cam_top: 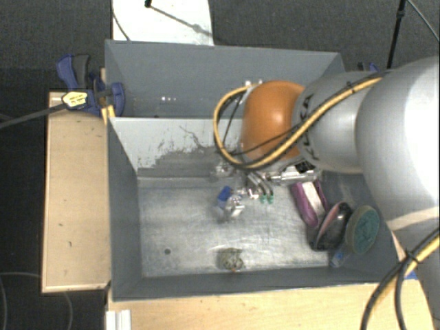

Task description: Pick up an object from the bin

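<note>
End effector (237, 199) sits low in the bin (124, 205) beside a small blue piece (223, 196) — open or closed, cannot tell — nothing visibly lifted, pick looks not yet done.

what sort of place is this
Probably a robotics lab: a robot arm reaches into a grey metal bin of loose things like a teal disc.

A small blue piece (223, 196) lies on the floor of the grey bin (172, 232), about midway across, nearer the bin's back wall than its front; its shape is too small to tell.
</note>
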Motion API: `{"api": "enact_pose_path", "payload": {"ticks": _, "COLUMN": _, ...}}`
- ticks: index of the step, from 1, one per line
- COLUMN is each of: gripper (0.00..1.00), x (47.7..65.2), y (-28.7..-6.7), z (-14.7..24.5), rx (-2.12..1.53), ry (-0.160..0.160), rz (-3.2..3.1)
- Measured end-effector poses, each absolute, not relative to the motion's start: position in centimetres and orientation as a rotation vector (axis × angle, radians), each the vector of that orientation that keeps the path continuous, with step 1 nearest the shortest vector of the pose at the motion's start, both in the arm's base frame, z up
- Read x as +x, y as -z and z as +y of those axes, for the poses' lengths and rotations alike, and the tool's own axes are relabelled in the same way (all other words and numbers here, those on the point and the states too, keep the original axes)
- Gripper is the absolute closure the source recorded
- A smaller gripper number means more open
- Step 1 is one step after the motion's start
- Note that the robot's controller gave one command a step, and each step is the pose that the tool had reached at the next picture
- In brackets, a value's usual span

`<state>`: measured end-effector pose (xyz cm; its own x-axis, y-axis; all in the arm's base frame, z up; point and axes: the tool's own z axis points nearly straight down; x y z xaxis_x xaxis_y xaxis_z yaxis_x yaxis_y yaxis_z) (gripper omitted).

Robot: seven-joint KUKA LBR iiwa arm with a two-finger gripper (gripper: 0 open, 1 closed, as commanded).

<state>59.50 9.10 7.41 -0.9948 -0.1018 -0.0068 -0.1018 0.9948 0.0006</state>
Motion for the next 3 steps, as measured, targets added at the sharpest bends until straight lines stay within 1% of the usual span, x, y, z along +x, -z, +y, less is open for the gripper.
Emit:
{"api": "enact_pose_path", "payload": {"ticks": 1, "gripper": 1.0, "x": 59.7, "y": -7.7, "z": 9.3, "rx": -0.161, "ry": -0.007, "rz": 3.126}}
{"api": "enact_pose_path", "payload": {"ticks": 2, "gripper": 1.0, "x": 59.9, "y": -13.3, "z": 9.3, "rx": -0.165, "ry": -0.002, "rz": 3.128}}
{"api": "enact_pose_path", "payload": {"ticks": 3, "gripper": 1.0, "x": 60.0, "y": -17.0, "z": 9.4, "rx": -0.167, "ry": -0.001, "rz": 3.13}}
